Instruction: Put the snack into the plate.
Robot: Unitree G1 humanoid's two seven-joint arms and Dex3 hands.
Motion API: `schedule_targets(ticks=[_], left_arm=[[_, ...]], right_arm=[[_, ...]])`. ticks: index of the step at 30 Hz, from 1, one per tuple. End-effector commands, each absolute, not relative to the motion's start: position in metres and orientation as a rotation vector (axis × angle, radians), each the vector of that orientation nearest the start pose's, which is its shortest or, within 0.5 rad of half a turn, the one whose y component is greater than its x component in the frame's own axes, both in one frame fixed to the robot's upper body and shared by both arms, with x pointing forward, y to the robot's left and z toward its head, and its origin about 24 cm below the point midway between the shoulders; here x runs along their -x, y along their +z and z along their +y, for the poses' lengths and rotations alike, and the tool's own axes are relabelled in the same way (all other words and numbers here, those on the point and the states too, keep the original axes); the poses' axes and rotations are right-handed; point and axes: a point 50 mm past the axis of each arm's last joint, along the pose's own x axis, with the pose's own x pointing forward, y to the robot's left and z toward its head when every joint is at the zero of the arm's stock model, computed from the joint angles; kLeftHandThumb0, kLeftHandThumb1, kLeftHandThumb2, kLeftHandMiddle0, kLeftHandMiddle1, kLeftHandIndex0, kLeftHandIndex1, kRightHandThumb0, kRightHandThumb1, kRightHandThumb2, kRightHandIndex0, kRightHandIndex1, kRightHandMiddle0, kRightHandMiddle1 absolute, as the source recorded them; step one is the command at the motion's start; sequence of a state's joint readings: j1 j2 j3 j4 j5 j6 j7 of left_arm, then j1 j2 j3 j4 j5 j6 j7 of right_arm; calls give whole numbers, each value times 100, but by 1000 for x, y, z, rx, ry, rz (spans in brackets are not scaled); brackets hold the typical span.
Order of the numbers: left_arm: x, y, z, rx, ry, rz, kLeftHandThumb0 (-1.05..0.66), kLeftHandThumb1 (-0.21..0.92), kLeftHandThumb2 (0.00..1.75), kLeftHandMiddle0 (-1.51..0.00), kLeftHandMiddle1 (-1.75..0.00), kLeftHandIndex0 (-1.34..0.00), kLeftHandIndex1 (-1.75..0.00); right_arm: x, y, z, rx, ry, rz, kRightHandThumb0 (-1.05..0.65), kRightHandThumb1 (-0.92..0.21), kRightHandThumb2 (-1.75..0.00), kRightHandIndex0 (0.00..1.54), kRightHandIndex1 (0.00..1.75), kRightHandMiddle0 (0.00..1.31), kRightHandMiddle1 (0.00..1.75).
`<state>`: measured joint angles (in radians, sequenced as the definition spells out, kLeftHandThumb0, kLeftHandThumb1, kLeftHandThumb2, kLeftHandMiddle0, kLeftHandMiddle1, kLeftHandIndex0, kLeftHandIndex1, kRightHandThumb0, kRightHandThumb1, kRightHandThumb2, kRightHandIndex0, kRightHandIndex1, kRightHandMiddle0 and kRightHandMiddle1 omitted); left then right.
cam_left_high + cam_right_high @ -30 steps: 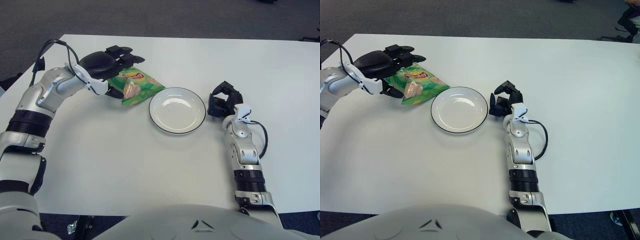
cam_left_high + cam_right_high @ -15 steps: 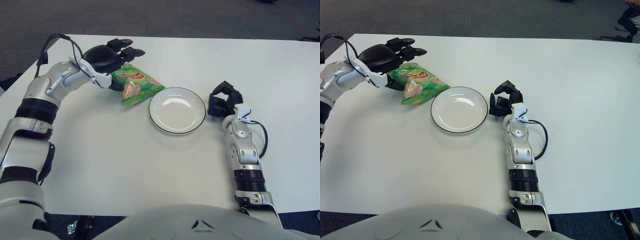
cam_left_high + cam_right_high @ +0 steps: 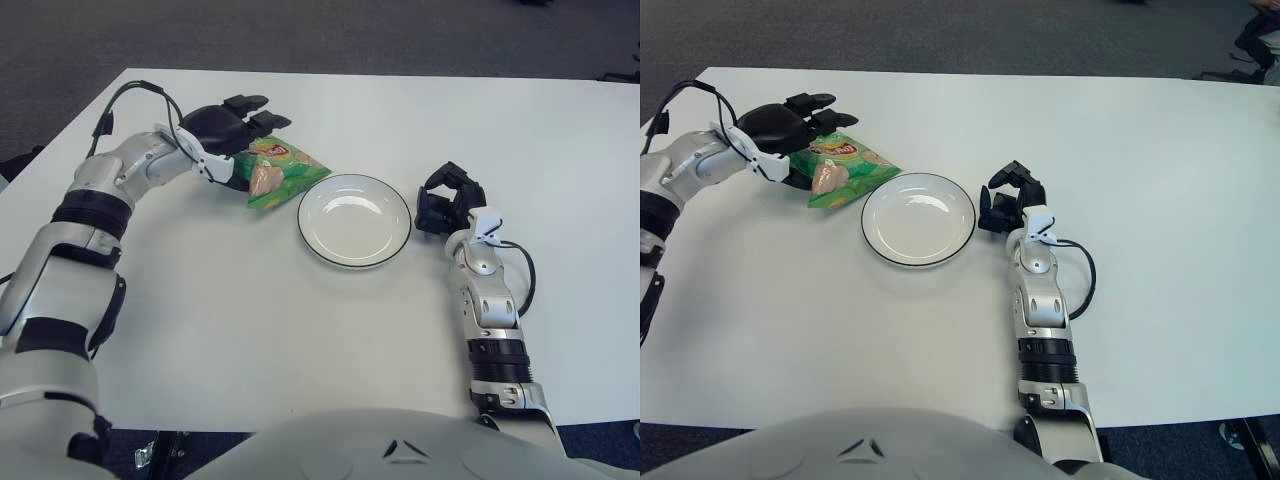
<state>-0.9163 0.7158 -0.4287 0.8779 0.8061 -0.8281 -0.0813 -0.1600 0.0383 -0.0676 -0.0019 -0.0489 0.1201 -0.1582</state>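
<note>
Snack not in the plate yet. The green crinkly plastic snack bag [image 3: 279, 172] lies on the white table [image 3: 300, 330], just beside the left rim of the round white plate with a dark edge [image 3: 355, 220], which holds nothing. Your left hand [image 3: 232, 128] sits over the bag's far left end, fingers [image 3: 262, 121] reaching across its top, thumb low on the near side. It looks like a grasp forming, but you can't tell if they are clamped on the bag or only touching it. Left to do: secure the grip, lift, carry right, drop on the plate. Your right hand [image 3: 444, 198] shows just right of the plate, fingers curled, holding nothing. The bag's left end is hidden under the left hand; print on the bag is unreadable.
</note>
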Motion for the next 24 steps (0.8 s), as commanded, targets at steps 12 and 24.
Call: schedule_targets(ticks=[12,24], left_arm=[[-377,151,181,-1723,-947,-100,-75,28,82,0,0,0,-24],[-379,136,174,-1767,-1036,27,-81,28,83,0,0,0,-14]], right_arm=[[-262,38,-160,-21,-214,87,-51,-25,-140,131,175,67,175],[-262,40,-159,-18,-207,87,-51,-24,-141,131,175,68,175]])
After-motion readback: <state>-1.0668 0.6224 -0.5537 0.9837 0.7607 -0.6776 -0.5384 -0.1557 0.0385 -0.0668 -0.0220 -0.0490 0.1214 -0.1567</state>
